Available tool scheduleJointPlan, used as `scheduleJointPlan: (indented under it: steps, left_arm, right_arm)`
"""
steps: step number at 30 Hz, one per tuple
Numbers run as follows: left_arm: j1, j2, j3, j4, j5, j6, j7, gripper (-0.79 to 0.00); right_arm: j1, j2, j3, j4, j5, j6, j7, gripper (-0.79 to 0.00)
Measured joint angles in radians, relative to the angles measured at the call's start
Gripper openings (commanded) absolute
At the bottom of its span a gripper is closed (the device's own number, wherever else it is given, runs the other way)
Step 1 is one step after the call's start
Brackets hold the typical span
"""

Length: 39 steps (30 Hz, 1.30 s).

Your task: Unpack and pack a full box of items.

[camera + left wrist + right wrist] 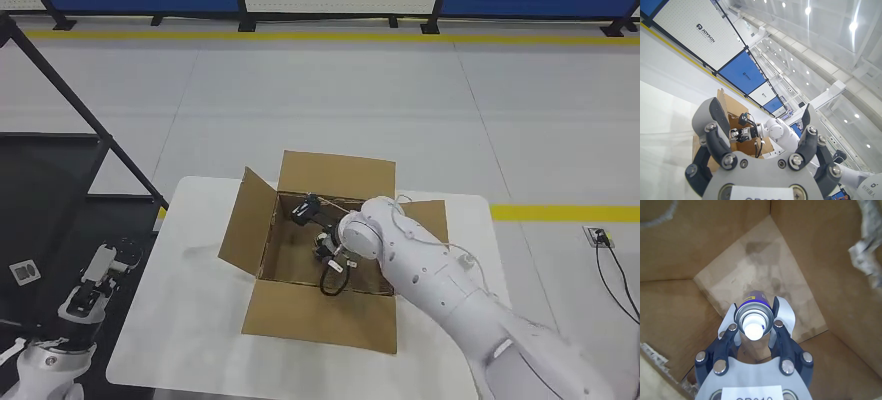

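An open cardboard box (318, 318) stands in the middle of the white table (195, 300), flaps spread. My right gripper (326, 246) is down inside it. In the right wrist view it (755, 306) is shut on an upright spray can (755, 302) with a blue body and a white cap, held above the bare cardboard floor (757, 262). My left gripper (105, 262) sits off the table's left edge. In its own view it (761, 111) points upward, open, with nothing between its fingers. The box (734, 108) and the right gripper (735, 135) show beyond it.
A grey crumpled wad (866, 245) hangs at one box wall. A black metal frame (70, 130) and dark panel stand left of the table. Bare table surface lies left of the box. Yellow floor lines (560, 212) run behind and to the right.
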<state>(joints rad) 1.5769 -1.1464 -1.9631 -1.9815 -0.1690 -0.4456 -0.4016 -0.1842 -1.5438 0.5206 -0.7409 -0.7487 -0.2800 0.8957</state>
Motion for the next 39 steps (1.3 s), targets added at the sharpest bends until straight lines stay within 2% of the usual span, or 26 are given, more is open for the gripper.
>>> scheduleJointPlan:
  steps: [5,9,13,16,22,28,31,35,39]
  left_arm:
    - [0.0,0.0,0.0,0.0,0.0,0.0,0.0,0.0]
    - [0.0,0.0,0.0,0.0,0.0,0.0,0.0,0.0]
    - [0.0,0.0,0.0,0.0,0.0,0.0,0.0,0.0]
    - [0.0,0.0,0.0,0.0,0.0,0.0,0.0,0.0]
    - [0.0,0.0,0.0,0.0,0.0,0.0,0.0,0.0]
    - [0.0,0.0,0.0,0.0,0.0,0.0,0.0,0.0]
    - [0.0,0.0,0.0,0.0,0.0,0.0,0.0,0.0]
    - [0.0,0.0,0.0,0.0,0.0,0.0,0.0,0.0]
    - [0.0,0.0,0.0,0.0,0.0,0.0,0.0,0.0]
  right_arm:
    - [-0.04,0.062,0.083,-0.183,-0.074,0.032,0.029,-0.785]
    - [-0.138,0.134,0.191,-0.434,-0.189,0.113,0.099,-0.785]
    - [-0.322,0.217,0.365,-0.773,-0.333,0.176,0.213,-0.785]
    - [-0.475,0.262,0.502,-0.999,-0.426,0.202,0.265,-0.785]
    - [-0.798,0.314,0.777,-1.335,-0.506,0.242,0.23,-0.785]
    - [-1.099,0.335,1.022,-1.53,-0.537,0.295,0.197,-0.785]
    - [-1.216,0.337,1.119,-1.578,-0.511,0.316,0.169,-0.785]
    - [-1.322,0.338,1.211,-1.58,-0.467,0.311,0.141,-0.785]
    - [-1.327,0.344,1.231,-1.499,-0.427,0.225,0.183,-0.785]
